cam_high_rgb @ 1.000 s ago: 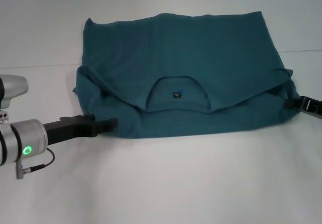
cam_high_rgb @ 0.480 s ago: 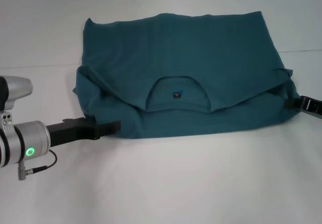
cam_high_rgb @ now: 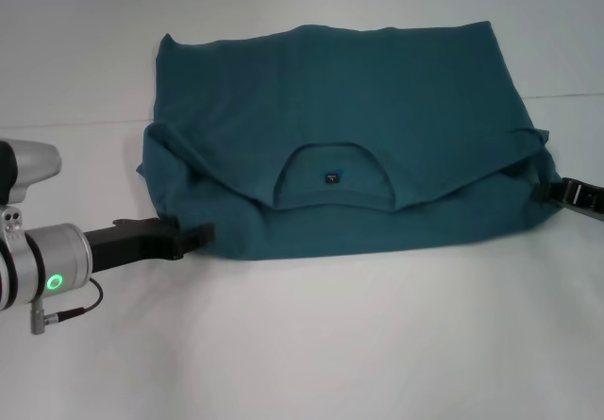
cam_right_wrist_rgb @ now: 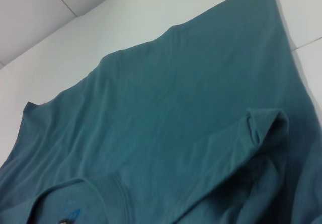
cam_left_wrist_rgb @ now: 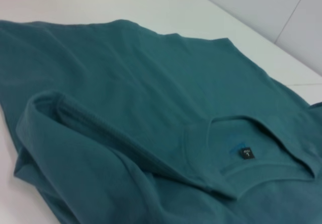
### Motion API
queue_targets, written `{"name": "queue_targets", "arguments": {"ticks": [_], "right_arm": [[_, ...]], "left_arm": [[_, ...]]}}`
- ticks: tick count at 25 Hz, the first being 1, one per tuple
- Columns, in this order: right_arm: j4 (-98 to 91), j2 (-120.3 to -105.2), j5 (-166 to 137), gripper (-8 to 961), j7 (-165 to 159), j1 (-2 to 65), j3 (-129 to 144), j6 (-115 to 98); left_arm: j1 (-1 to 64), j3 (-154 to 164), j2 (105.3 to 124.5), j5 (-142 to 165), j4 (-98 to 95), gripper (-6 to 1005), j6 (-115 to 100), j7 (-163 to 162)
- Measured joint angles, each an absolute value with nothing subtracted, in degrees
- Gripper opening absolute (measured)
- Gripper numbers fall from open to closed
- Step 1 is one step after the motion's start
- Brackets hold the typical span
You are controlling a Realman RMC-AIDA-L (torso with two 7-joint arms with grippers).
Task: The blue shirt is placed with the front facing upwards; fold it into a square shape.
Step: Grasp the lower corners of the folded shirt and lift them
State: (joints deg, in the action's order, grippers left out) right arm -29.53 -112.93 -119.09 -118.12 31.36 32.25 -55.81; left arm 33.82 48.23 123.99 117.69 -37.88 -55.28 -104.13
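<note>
Soft teal cotton blue shirt [cam_high_rgb: 340, 127] is folded to a rumpled rectangle on the white table [cam_high_rgb: 330, 344]. Left gripper [cam_high_rgb: 203, 236] and right gripper [cam_high_rgb: 547, 193] are seen at its near corners; jaw state cannot be told.

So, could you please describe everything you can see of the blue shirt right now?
The dark teal-blue cotton-looking T-shirt lies flat on the white table, partly folded: its collar end is turned over towards the robot, so the plain front and the neck opening with a small black label face up. No chest print shows. Soft creases run across it. The left gripper meets its near left corner, the right gripper its right edge.
</note>
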Motion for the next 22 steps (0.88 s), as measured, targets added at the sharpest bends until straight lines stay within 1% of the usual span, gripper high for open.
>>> {"name": "queue_targets", "arguments": {"ticks": [2, 5, 10, 16, 22], "right_arm": [[-29.5, -112.93, -119.1, 36, -118.1, 31.4, 32.3, -55.8], [-29.5, -112.93, -119.1, 36, -118.1, 31.4, 32.3, -55.8], [-29.5, -112.93, -119.1, 36, -118.1, 31.2, 32.3, -55.8], [-29.5, -112.93, -119.1, 36, -118.1, 31.1, 32.3, -55.8], [-29.7, -112.93, -119.1, 36, -118.1, 31.0, 32.3, -55.8]], "left_arm": [[33.9, 48.3, 123.96, 118.3, -37.9, 702, -55.2, -104.4], [34.0, 48.3, 123.95, 118.5, -37.9, 483, -54.5, -104.5], [34.4, 48.4, 123.93, 118.5, -37.6, 253, -53.5, -104.7], [34.6, 48.5, 123.93, 118.6, -37.7, 51, -53.3, -104.7], [34.5, 48.4, 123.84, 118.6, -38.3, 20, -53.7, -105.4]]}}
